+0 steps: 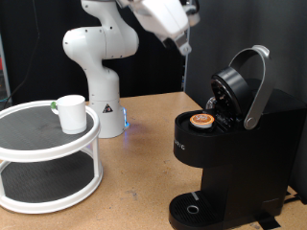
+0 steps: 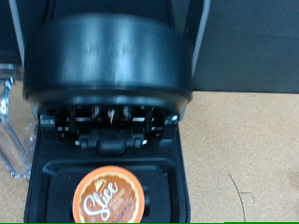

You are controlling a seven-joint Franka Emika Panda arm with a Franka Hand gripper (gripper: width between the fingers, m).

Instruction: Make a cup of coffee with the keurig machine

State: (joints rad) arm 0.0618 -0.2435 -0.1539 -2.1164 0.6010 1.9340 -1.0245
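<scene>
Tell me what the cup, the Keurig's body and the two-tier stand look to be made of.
Cup: likely glazed ceramic, plain white and opaque. Keurig machine: seems moulded black plastic, fairly matte; its lid handle looks silver-grey, metal or painted plastic. Two-tier stand: white rims and posts, probably plastic, with dark mesh-like shelves.

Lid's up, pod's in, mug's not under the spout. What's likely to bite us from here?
1. The cup sits on the white two-tier stand, not on the drip tray; brewing now would likely spill.
2. The keurig machine has its lid raised over the seated pod; it probably needs to be shut before brewing.
3. The claw hangs up and to one side of the lid handle; a misjudged descent may knock it.
</scene>
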